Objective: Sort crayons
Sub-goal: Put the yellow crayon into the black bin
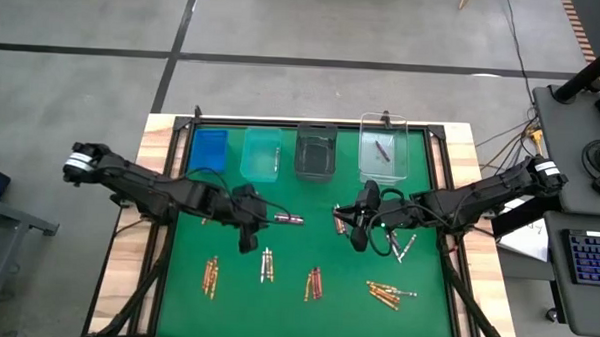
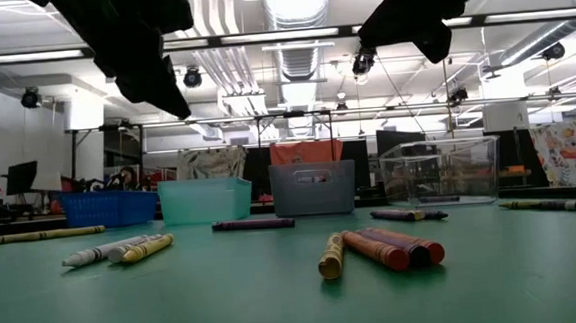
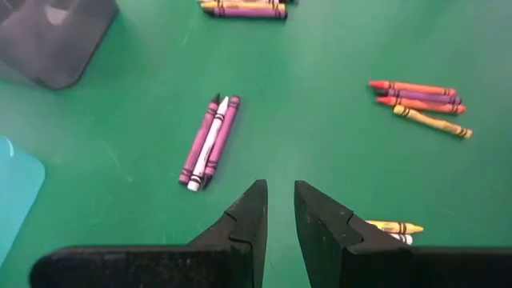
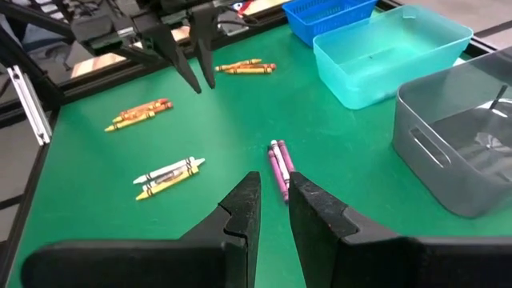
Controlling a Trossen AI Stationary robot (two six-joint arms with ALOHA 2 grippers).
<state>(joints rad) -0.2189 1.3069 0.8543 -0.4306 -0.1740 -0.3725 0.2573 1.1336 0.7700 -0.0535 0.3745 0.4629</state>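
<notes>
Crayons lie flat in small groups on the green mat point(image 1: 305, 309). A purple-and-white group point(image 1: 288, 219) lies between my two grippers; it also shows in the left wrist view point(image 3: 208, 144) and the right wrist view point(image 4: 280, 168). Other groups lie nearer the front point(image 1: 211, 275), point(image 1: 267, 265), point(image 1: 314, 282), point(image 1: 391, 292). My left gripper point(image 1: 248, 227) point(image 3: 280, 208) hangs above the mat left of the purple group, fingers narrowly apart and empty. My right gripper point(image 1: 358, 226) point(image 4: 274, 200) hangs to its right, also narrowly apart and empty.
Four bins stand in a row along the far edge: blue point(image 1: 211, 150), teal point(image 1: 262, 152), grey point(image 1: 315, 154) and clear point(image 1: 383, 156), which has a crayon inside. More crayons point(image 1: 402, 242) lie by my right gripper. Cables and a keyboard lie off the table's right side.
</notes>
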